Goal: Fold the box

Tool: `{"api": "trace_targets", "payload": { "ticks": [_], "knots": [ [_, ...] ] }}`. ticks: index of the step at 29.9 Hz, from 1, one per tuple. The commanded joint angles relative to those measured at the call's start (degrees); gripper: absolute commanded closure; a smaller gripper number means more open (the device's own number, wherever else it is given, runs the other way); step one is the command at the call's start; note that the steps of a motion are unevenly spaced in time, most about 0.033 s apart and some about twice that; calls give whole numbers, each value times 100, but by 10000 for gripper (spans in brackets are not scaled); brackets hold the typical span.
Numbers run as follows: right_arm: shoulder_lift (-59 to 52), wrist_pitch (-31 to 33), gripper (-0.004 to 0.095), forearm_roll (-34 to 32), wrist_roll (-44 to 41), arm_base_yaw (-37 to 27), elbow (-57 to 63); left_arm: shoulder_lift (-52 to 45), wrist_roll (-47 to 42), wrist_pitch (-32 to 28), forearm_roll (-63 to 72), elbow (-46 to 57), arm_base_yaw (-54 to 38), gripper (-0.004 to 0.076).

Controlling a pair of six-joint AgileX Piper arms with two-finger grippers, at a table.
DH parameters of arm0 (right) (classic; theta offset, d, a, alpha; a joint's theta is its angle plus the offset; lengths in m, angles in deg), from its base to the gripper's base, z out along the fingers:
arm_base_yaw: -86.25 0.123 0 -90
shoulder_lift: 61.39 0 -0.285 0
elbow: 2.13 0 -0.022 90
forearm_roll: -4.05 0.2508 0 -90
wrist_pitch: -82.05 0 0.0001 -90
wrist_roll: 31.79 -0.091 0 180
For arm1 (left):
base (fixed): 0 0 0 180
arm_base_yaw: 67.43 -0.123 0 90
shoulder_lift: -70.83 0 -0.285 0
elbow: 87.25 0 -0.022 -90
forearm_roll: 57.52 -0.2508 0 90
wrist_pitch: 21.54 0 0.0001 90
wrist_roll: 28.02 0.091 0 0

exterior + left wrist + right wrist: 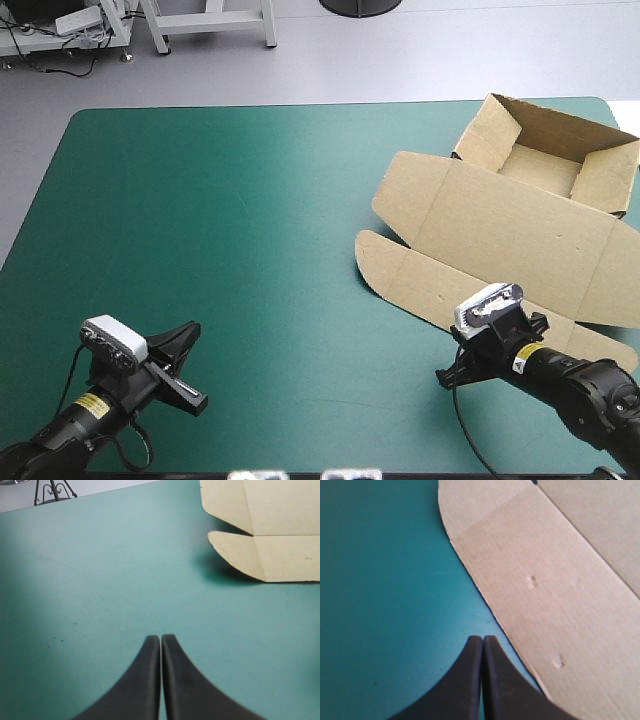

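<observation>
In the lower left of the high view, the left claw (192,330) sits well above the tabletop (250,200). Its two black fingers are pressed together into one point with nothing between them, and only bare teal-green cover lies under and ahead of it. The brown box (560,250) is well apart from it, on the right side of the frame. Its tray (490,135) stands open in the upper right, walls raised, near the tabletop's far right corner. The lid (480,215) lies flat, spread from the tray toward the near edge. A long flap (430,285) with a rounded end runs along the lid's near side, resting on the cover. In the lower right, the right claw (482,639) also has its fingers pressed tight together and grips nothing. Its tip is over the cover, just beside the flap's edge.
</observation>
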Motion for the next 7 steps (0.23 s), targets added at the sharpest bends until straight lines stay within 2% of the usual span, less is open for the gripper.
{"api": "trace_targets", "payload": {
  "ticks": [1,7],
  "knots": [
    [-61,-598,932,2,67,-1,-142,18,-13,-398,158,-165,25,729],
    [-61,-717,932,2,67,-1,-142,18,-13,-403,158,-165,25,729]
  ]
}}
